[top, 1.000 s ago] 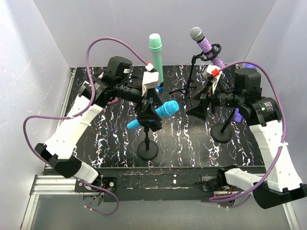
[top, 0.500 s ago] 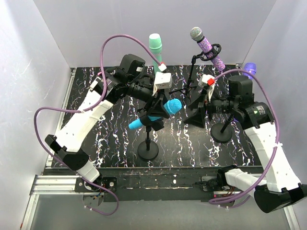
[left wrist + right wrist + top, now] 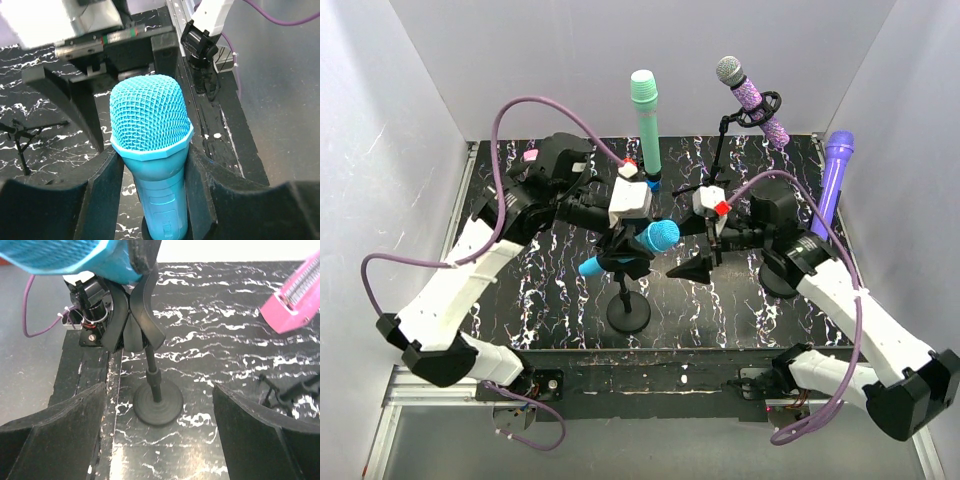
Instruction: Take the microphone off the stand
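The blue microphone [image 3: 652, 239] lies tilted in the clip of a black stand [image 3: 627, 312] at the middle of the table. My left gripper [image 3: 626, 250] is shut on it just below the mesh head. In the left wrist view both black fingers [image 3: 105, 187] press the microphone's [image 3: 150, 125] body, one on each side. My right gripper [image 3: 696, 268] hangs open just right of the stand, high over the table. In the right wrist view the stand's round base [image 3: 158, 405] and pole lie ahead between my wide-apart fingers [image 3: 65, 425], untouched.
A green microphone [image 3: 645, 110] stands upright at the back. A silver-headed purple one [image 3: 748, 95] sits on a tripod stand [image 3: 712, 180]. A violet microphone [image 3: 835, 175] stands at the right, above a round base [image 3: 782, 278]. Purple cables loop over both arms.
My left gripper has closed on the blue microphone. My right arm has swung left and lower, toward the stand, with its jaws a little wider.
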Robot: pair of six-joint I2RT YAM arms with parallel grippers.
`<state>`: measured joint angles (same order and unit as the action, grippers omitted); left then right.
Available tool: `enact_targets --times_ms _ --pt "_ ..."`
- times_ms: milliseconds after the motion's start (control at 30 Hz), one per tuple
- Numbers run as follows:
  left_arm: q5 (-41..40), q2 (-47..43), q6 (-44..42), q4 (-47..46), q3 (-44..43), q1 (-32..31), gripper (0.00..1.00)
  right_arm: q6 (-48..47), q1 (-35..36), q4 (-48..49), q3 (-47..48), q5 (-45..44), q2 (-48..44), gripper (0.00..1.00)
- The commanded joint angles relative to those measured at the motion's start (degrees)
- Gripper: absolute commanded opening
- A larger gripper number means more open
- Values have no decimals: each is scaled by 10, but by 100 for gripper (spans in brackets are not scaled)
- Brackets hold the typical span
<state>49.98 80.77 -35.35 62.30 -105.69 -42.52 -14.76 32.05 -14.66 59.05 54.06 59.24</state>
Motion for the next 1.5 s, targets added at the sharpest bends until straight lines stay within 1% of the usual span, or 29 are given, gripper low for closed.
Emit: enact_targets --times_ms 0,133,200,267,367,467,567,633,733,767,867,1000,1033,1067,1133,1167,1200,1367,1467 --pt "-17 -52 -55 -73 45 0 0 10 41 140 -5 19 27 93" --pt "-21 -38 -45 -67 35 0 0 46 64 207 -17 29 49 92" --pt "-34 -40 -46 -82 42 -1 0 70 78 243 -31 15 50 93" --pt "-35 -28 -56 -69 30 0 0 101 90 294 -52 12 47 94" --pt "-35 -21 -51 -68 19 -1 0 116 115 305 -62 6 44 94" --pt "-41 -17 -43 -78 14 0 0 140 132 329 -82 -24 39 92" --pt "-45 -13 -45 -77 10 0 0 143 133 346 -97 -66 32 88" --pt "-47 -14 -43 -81 12 0 0 143 134 349 -100 -93 32 88" --pt "-51 -14 -42 -84 13 -1 0 165 135 349 -103 -106 36 87" --pt "-52 -16 -42 -88 15 -1 0 168 134 349 -104 -107 37 85" --pt "-52 -17 -41 -95 22 0 0 169 134 350 -108 -108 39 74" --pt "-50 -17 -40 -97 24 0 0 156 134 348 -120 -107 40 66" --pt "-49 -15 -41 -97 24 -1 0 156 135 347 -124 -106 40 63" --pt "-49 -15 -41 -97 22 0 0 156 135 346 -126 -100 40 57" --pt "-51 -17 -41 -97 24 0 0 156 134 337 -128 -95 39 32" --pt "-52 -18 -41 -96 24 0 0 155 134 334 -130 -96 38 14" --pt "-52 -19 -41 -94 26 0 0 155 134 333 -133 -100 34 2" --pt "-52 -28 -41 -91 38 0 0 149 133 312 -139 -110 19 1" --pt "-58 -27 -29 -99 31 0 0 149 134 300 -139 -116 14 1"
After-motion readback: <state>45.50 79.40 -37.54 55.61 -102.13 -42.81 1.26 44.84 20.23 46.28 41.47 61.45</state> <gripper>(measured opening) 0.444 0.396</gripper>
